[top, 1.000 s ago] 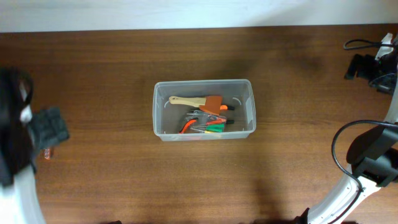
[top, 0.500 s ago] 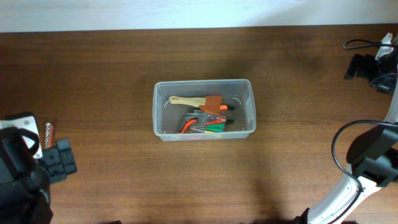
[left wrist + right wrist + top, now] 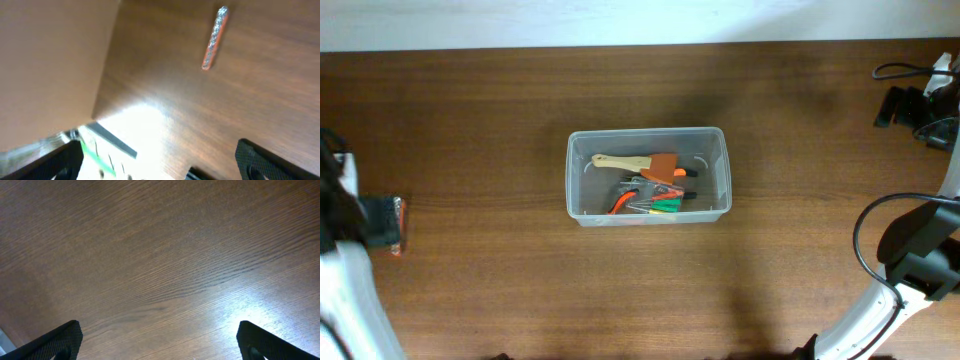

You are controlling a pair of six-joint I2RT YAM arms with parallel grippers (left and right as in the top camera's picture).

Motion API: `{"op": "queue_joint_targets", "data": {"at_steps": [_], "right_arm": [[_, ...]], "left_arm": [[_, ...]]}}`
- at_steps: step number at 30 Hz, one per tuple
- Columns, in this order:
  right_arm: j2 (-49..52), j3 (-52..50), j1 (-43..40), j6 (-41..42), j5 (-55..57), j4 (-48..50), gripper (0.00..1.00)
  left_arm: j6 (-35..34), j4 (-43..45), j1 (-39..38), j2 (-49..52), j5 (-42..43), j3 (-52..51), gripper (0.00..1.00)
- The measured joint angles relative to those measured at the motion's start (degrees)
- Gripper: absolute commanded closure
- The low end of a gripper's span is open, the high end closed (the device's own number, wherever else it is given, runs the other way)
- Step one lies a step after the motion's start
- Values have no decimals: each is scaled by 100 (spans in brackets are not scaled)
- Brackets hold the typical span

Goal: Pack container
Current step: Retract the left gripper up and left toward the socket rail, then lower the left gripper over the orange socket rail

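Observation:
The container (image 3: 570, 178), a clear rectangular tub, stands at the table's middle. In it lie a wooden-handled tool (image 3: 623, 162) with an orange part, orange-handled pliers (image 3: 625, 202) and green-handled pieces (image 3: 666, 207). My left gripper (image 3: 378, 222) is at the far left edge, far from the tub; in its wrist view the left gripper (image 3: 160, 162) is open and holds nothing. A small orange and silver bit (image 3: 215, 37) lies on the wood ahead of it, the same bit (image 3: 402, 226) beside it from overhead. My right gripper (image 3: 160, 342) is open over bare wood.
The right arm's dark end (image 3: 905, 105) and a black cable (image 3: 900, 70) sit at the far right back corner, with its white link (image 3: 880, 310) at the front right. A pale wall strip (image 3: 620, 20) runs along the table's back edge.
My left arm has swung about at the left edge: its gripper went toward the front, then came back beside the small bit. The tub, its contents and the right arm have not moved.

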Motion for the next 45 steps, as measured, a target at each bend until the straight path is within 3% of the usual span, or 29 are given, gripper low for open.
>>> {"op": "queue_joint_targets", "data": {"at_steps": [7,14,27,45], "right_arm": [[0,0,0,0,0,0,1],[0,0,0,0,0,-2,1],[0,0,0,0,-2,0,1],[0,0,0,2,0,0,1]], "left_arm": [[369,315,1137,1139,1276,-7,1],[1012,667,1338,2065,2387,-7,1],[1672,1729,1340,3128,2588,-7,1],[2212,2164,1233,3195,2763,-7,1]]}}
